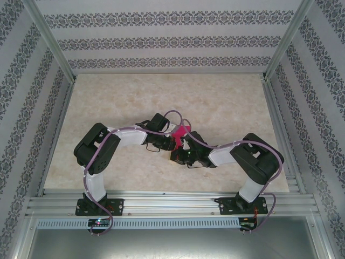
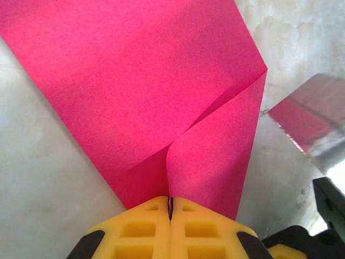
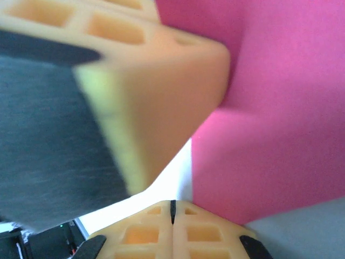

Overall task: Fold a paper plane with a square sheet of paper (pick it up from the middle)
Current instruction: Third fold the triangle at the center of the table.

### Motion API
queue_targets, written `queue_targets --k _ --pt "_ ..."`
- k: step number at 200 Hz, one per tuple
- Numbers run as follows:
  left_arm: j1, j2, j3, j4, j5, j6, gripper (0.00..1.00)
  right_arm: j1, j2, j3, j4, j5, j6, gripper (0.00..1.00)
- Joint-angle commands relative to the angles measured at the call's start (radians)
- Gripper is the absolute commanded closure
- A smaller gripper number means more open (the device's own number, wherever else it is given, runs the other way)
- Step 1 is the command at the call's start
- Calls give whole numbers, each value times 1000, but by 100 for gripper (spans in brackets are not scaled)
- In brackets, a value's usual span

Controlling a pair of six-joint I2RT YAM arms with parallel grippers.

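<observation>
Left gripper (image 2: pixel 170 208): clenched on the square sheet of paper (image 2: pixel 140 81); I saw pink paper pinched in the seam between its yellow fingers.
Right gripper (image 3: pixel 172 208): fingers pressed together; I could not tell whether any paper lay between them.
Sheet position: at the middle of the table (image 1: pixel 161 91), between the two grippers, the left one at its 8 o'clock and the right one at its 4 o'clock.
Sheet shape: from the left wrist it fanned up toward 12 o'clock, with a fold line running toward 2 o'clock.
Right wrist view: pink paper at 2 o'clock, a blurred yellow finger at 11 o'clock.
</observation>
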Motion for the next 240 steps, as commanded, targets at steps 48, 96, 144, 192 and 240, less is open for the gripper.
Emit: queue_targets --k 48,96,144,192,240 --pt "11 53 -28 -82 -65 14 99 -54 -86 -1 -24 -5 7 100" --pt "11 49 -29 -85 -62 15 100 -126 -73 21 -9 -54 -13 100" --pt "11 50 -24 -89 -64 16 100 -126 38 15 27 -46 -8 100" --pt "11 54 -19 -96 -67 20 99 -133 15 -9 86 -57 18 100" --pt "11 55 -19 -97 -65 21 100 -128 -1 53 -150 5 -54 100"
